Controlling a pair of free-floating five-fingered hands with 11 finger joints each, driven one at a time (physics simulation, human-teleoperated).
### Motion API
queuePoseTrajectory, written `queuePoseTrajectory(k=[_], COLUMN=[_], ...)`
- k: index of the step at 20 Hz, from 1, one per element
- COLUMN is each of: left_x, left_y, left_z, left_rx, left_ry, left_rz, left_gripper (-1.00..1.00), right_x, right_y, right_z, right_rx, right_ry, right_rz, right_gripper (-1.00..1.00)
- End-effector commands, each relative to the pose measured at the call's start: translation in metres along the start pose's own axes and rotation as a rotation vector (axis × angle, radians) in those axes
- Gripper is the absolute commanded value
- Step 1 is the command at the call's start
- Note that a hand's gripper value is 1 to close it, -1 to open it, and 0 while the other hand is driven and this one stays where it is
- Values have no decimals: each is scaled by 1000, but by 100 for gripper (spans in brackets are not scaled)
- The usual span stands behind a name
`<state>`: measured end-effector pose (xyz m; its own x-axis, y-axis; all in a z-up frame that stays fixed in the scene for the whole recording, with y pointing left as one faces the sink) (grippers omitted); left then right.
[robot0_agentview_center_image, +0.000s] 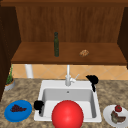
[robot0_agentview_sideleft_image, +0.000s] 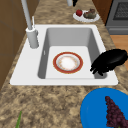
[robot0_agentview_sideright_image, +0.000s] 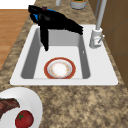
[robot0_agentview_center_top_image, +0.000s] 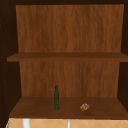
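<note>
My left hand (robot0_agentview_center_image: 38, 105) hovers at the front left corner of the white sink (robot0_agentview_center_image: 47, 85), open. In the left side view the left hand (robot0_agentview_sideleft_image: 111, 60) lies flat over the sink's front rim, fingers toward the basin. My right hand (robot0_agentview_center_image: 92, 79) floats above the sink's back right corner, open and holding nothing. In the right side view the left hand (robot0_agentview_sideright_image: 55, 20) stretches across above the basin with its thumb hanging down. A red-rimmed bowl (robot0_agentview_sideleft_image: 67, 62) with a white inside lies flat in the basin, apart from both hands.
The faucet (robot0_agentview_center_image: 68, 76) stands at the sink's back. A blue plate (robot0_agentview_center_image: 10, 116) with dark grapes (robot0_agentview_sideleft_image: 115, 115) sits front left. A white plate (robot0_agentview_sideright_image: 27, 100) with a tomato and meat sits front right. On the shelf stand a green bottle (robot0_agentview_center_top_image: 56, 98) and a brown lump (robot0_agentview_center_top_image: 84, 107).
</note>
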<state>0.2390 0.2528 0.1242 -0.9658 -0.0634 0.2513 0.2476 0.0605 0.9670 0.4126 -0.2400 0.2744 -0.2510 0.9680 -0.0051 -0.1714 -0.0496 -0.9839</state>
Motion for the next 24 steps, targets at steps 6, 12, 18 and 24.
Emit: queuePoseTrajectory(k=[6, 12, 18, 24], left_x=[0, 0, 0, 0], left_y=[0, 0, 0, 0], left_z=[0, 0, 0, 0], left_rx=[0, 0, 0, 0], left_ry=[0, 0, 0, 0], left_rz=[0, 0, 0, 0], left_gripper=[0, 0, 0, 0], right_x=[42, 48, 51, 55], right_y=[-12, -27, -11, -11], right_z=[-65, -115, -159, -188], right_rx=[-3, -1, 98, 225], right_ry=[0, -9, -11, -8], right_rz=[0, -5, 25, 2], right_gripper=[-100, -100, -100, -100])
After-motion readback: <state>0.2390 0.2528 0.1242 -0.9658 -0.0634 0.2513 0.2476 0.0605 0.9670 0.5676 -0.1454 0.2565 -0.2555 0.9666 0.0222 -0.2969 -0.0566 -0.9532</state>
